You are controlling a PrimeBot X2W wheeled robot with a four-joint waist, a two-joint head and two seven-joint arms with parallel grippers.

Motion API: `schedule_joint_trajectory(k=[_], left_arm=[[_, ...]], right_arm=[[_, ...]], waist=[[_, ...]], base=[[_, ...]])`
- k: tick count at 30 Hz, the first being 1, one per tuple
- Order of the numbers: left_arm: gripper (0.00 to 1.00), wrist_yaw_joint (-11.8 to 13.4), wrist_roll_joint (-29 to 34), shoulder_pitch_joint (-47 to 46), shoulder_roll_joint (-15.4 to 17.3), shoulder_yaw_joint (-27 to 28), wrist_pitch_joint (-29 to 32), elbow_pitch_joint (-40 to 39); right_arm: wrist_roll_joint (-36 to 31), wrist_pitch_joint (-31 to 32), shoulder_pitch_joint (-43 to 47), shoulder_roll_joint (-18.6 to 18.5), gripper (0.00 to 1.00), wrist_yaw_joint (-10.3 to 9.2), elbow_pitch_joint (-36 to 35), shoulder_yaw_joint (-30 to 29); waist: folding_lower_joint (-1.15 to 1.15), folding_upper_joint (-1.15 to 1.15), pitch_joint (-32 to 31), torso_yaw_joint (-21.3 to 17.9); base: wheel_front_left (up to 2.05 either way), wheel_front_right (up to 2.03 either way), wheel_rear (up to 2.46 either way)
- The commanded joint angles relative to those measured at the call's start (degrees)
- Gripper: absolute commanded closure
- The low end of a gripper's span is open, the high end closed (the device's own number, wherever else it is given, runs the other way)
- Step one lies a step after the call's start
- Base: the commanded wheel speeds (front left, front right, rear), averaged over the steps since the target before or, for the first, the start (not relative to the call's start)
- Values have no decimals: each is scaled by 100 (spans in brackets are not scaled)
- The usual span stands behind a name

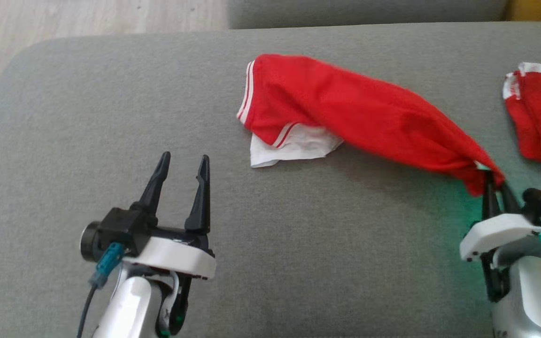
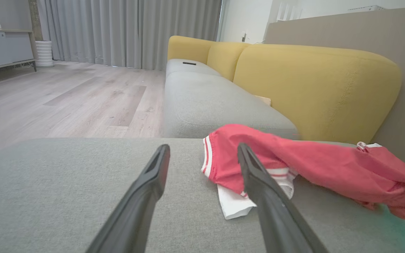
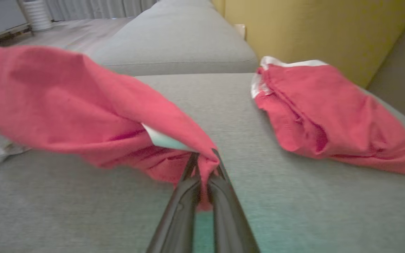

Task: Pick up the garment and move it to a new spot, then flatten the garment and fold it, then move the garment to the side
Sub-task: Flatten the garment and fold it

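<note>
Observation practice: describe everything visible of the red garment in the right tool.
The red garment is thin, soft-looking cloth with white-striped trim and a white layer showing at its left end. Crumpled, that end rests on the grey cushion; the other end is lifted, pinched in the shut right tool.

Left gripper (image 2: 202,147) spread wide over the grey cushion (image 2: 65,182) — red garment (image 2: 329,168) sprawled just beyond it.

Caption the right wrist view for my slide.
Right gripper shut on red white-trimmed fabric garment; second red garment lies apart on grey cushion.
</note>
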Motion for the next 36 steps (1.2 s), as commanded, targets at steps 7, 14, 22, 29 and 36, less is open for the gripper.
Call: schedule_joint_trajectory(k=[7,14,22,29,36], left_arm=[[0,9,-48,-161,8,83,-29,-138],[0,-2,-26,-69,8,147,-29,-127],[0,-7,-55,-73,8,45,-29,-137],[0,-8,-57,-130,8,-5,-29,-135],[0,25,-137,-260,8,-143,-29,-150]], right_arm=[[210,-187,-38,-13,0,39,-548,522],[1069,-470,515,-10,0,39,-1408,1740],[1126,-398,1033,-9,0,39,-1916,2435],[660,-263,493,-9,0,39,-1797,2537],[46,-42,-468,-225,0,39,-995,2658]], waist=[[0,0,-91,-17],[0,0,-177,102],[0,0,-151,389],[0,0,37,647],[0,0,322,1013]], base=[[0,0,0],[0,0,0],[0,0,0],[0,0,0],[0,0,0]])
